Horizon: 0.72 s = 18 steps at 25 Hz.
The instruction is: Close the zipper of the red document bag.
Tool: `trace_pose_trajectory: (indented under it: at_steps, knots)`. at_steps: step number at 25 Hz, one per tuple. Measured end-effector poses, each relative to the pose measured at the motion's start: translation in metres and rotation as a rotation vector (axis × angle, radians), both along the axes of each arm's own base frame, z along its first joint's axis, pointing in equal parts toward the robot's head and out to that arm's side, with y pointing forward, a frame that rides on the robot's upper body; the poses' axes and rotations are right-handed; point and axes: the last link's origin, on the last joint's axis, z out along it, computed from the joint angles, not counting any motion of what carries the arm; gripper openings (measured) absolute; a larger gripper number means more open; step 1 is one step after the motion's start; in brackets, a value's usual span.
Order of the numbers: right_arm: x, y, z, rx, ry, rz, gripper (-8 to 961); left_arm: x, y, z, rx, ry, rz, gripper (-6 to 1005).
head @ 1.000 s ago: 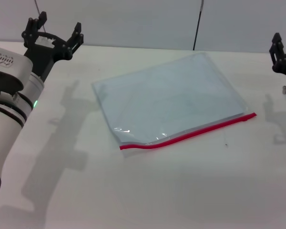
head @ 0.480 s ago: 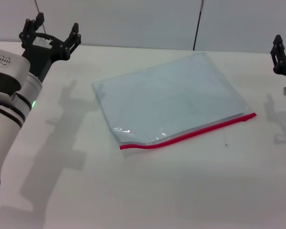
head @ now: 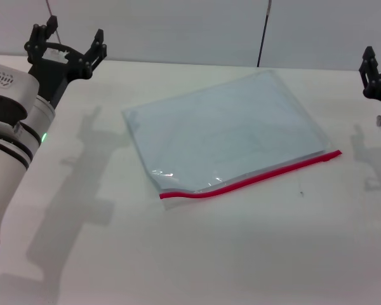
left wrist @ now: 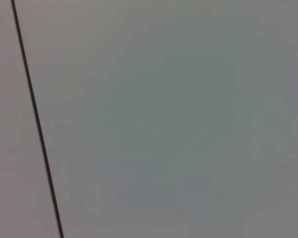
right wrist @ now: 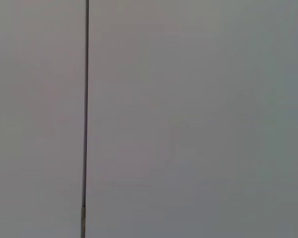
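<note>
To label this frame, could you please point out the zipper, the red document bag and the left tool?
zipper point(head: 251, 180): head view, middle of the red strip.
red document bag point(head: 225, 130): head view, centre of the pale panel.
left tool point(head: 68, 38): head view, between its spread fingertips.

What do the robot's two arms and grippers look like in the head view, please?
The left arm is a thick white cylinder with black ring bands, a small green light and a dark perforated marking, ending in a black left gripper with slender pronged fingers. Only the black right gripper shows at the edge.
</note>
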Motion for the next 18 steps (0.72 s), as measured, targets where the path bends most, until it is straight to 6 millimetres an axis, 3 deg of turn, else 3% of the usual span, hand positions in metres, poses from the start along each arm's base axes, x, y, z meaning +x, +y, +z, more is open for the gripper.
trace_pose_trajectory:
  at_steps: [18]
  knots:
    - [0.0023, 0.0001, 0.0008, 0.0, -0.005, -0.005, 489, -0.0024, 0.0018, -0.0005, 0.001, -0.003, 0.014, 891]
